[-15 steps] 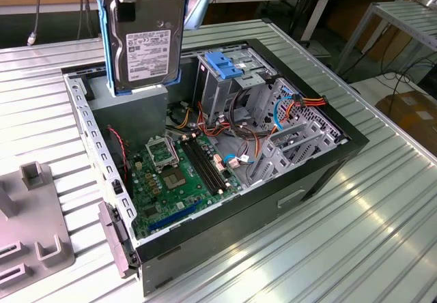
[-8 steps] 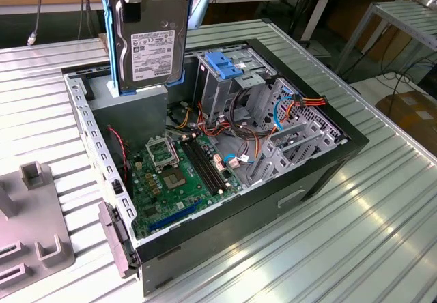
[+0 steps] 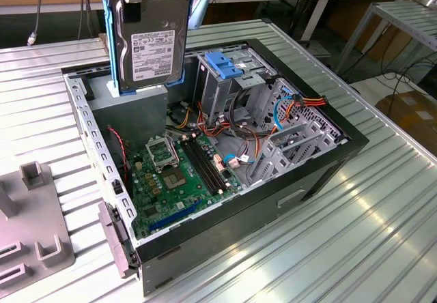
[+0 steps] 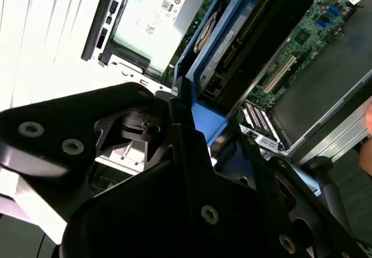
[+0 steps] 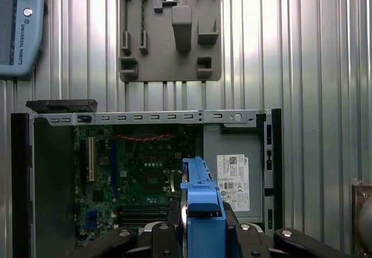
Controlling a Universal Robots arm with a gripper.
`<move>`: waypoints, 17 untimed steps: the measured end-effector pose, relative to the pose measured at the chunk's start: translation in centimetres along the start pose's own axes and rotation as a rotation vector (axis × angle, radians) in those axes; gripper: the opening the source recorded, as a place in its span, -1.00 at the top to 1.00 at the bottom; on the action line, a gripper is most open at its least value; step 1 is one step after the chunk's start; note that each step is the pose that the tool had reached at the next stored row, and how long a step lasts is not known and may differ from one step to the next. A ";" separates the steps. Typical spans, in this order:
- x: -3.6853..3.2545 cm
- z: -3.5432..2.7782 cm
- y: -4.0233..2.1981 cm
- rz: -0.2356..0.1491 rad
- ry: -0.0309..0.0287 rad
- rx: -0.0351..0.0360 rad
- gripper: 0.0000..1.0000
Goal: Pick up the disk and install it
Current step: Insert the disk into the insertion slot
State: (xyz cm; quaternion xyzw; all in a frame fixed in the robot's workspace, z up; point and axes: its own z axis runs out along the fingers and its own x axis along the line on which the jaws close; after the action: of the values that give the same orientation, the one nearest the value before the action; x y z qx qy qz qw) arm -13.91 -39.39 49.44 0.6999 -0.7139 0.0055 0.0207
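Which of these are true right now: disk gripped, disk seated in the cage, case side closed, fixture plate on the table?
1. The gripper has its fingers shut on the disk, which stands upright. True.
2. The disk sits in the metal cage. False: it hangs above the computer case, apart from the cage.
3. The case's side is closed. False: it is open and the motherboard shows.
4. A grey fixture plate lies on the table beside the case. True.
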 end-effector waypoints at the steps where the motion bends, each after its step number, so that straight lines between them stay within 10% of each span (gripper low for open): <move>1: 0.05 0.00 -0.01 0.000 0.0001 -0.0001 0.26; 17: 1.29 0.05 -0.02 0.000 0.0000 0.0000 0.26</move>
State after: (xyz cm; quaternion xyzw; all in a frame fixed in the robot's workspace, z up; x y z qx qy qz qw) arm -13.91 -40.68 49.44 0.6999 -0.7139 0.0055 0.0207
